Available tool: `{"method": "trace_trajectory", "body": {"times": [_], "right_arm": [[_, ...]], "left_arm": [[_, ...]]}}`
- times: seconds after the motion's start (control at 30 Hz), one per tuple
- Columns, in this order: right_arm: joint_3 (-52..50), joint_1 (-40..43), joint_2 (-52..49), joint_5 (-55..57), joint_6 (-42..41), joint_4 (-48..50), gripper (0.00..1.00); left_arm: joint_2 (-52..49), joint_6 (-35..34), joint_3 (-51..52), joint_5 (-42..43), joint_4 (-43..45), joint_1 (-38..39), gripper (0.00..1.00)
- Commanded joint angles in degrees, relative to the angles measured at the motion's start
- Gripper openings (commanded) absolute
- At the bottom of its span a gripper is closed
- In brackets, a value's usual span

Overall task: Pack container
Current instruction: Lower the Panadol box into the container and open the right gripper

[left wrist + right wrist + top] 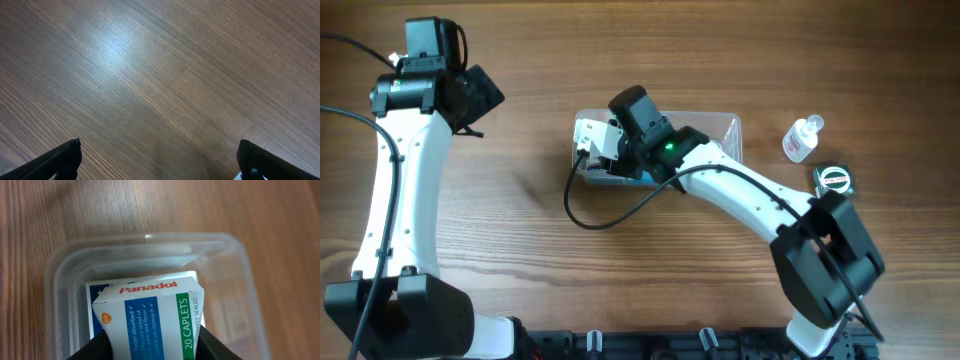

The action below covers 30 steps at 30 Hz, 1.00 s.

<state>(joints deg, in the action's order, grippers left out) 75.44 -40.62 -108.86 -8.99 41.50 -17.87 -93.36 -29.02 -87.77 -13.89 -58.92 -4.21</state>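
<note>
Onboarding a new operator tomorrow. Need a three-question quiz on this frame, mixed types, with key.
1. True or false: the left gripper is shut on a box.
2. The right gripper holds: A a spoon; B a Panadol box; C nothing.
3. Fill in: the held box hangs over the clear plastic ___.
Key: 1 false, it is open over bare table; 2 B; 3 container.
</note>
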Motion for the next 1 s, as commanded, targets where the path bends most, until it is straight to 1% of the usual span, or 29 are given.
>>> {"method": "trace_trajectory", "body": {"times": [0.0,0.07,0.1,0.13,0.2,0.3,0.43,0.57,0.67,0.73,0.83,0.97], "right_arm": [[1.0,-0.1,-2.0,-1.6,0.5,0.3,0.44],[1.0,-0.1,-2.0,-1.6,0.5,0.3,0.45],[1.0,-0.1,-2.0,-1.6,0.5,0.4,0.49],[1.0,-0.1,-2.0,-1.6,0.5,0.5,0.55],[1.0,-0.1,-2.0,-1.7,0.5,0.6,0.64],[1.1,-0.1,-2.0,-1.7,0.3,1.0,0.70],[1.1,-0.1,-1.7,-1.6,-0.4,2.2,0.72],[1.1,-0.1,0.9,-1.3,-4.7,4.3,0.72],[1.2,0.0,4.9,3.2,-10.1,5.0,0.70],[1.2,0.0,8.7,9.9,-14.4,3.9,0.70],[1.2,0.3,14.0,17.3,-17.7,0.7,0.72],[1.2,1.7,20.9,18.2,-19.2,-5.9,0.75]], "left_arm": [[0.3,0.2,-0.6,-0.7,0.1,-0.2,1.00],[0.3,0.2,-0.6,-0.7,0.1,-0.2,1.00],[0.3,0.2,-0.6,-0.7,0.1,-0.2,1.00],[0.3,0.2,-0.6,-0.7,0.1,-0.2,1.00],[0.3,0.2,-0.6,-0.7,0.1,-0.2,1.00],[0.3,0.2,-0.6,-0.7,0.1,-0.2,1.00],[0.3,0.2,-0.6,-0.7,0.1,-0.2,1.00],[0.3,0.2,-0.6,-0.7,0.1,-0.2,1.00],[0.3,0.2,-0.6,-0.7,0.1,-0.2,1.00],[0.3,0.2,-0.6,-0.7,0.1,-0.2,1.00],[0.3,0.2,-0.6,-0.7,0.1,-0.2,1.00],[0.3,0.3,-0.6,-0.7,0.1,-0.2,1.00]]}}
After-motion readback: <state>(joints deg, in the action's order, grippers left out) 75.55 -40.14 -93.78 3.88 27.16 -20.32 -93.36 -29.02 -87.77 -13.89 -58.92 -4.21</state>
